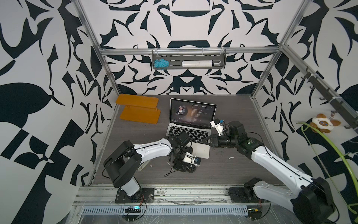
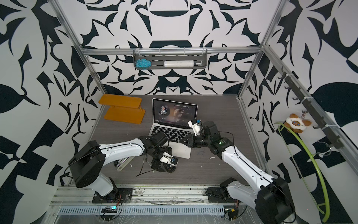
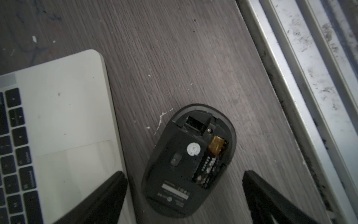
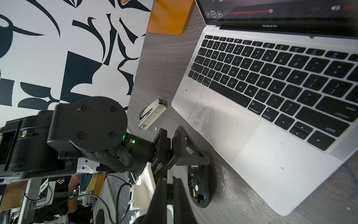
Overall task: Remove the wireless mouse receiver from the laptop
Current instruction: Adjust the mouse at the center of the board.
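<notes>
On the grey worktop (image 1: 222,170) the open laptop (image 1: 189,129) sits a little toward 12 o'clock, screen lit, with an orange stand (image 1: 138,110) off at its 10 o'clock. Just off its front edge, about 7 o'clock, a black mouse (image 3: 186,161) lies belly-up with its battery showing. The left hand (image 3: 183,176) hangs right over that mouse, fingers spread wide either side of it, gripping nothing. The right hand (image 1: 205,140) reaches in from 4 o'clock over the right side of the palm rest, pinched tight shut; whether anything is caught between its tips I can't tell. The receiver I can't pick out for sure: a dark square pocket at one end of the mouse's underside is too murky to read. A small white stapler-like thing (image 4: 153,114) lies near the laptop's 8 o'clock.
</notes>
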Available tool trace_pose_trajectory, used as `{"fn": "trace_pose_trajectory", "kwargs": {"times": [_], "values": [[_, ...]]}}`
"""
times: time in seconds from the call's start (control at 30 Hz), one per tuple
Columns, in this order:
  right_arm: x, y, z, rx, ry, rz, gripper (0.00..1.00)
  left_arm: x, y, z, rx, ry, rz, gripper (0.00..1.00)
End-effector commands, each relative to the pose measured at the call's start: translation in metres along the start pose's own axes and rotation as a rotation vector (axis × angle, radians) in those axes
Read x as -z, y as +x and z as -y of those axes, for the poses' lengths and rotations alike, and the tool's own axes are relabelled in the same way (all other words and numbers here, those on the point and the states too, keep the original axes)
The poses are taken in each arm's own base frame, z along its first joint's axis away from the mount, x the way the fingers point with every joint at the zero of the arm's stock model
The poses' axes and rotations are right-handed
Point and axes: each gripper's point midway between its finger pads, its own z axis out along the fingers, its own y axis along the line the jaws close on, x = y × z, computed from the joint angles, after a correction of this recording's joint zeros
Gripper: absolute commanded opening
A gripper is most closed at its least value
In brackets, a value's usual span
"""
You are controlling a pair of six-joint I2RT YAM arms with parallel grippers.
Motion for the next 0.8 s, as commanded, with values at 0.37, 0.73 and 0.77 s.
{"fn": "trace_pose_trajectory", "kwargs": {"times": [0.37,0.73,0.77], "values": [[-0.005,-0.012,-0.010,0.030,-0.062,0.016,0.00,-0.014,0.007,0.006,-0.001,0.077,-0.025,0.99],[0.005,-0.023,-0.014,0.041,-0.069,0.056,0.00,-0.022,0.000,0.013,0.095,0.159,-0.009,0.71],[0.007,-0.025,-0.014,0.042,-0.069,0.064,0.00,-0.022,-0.001,0.013,0.112,0.160,-0.007,0.70]]}}
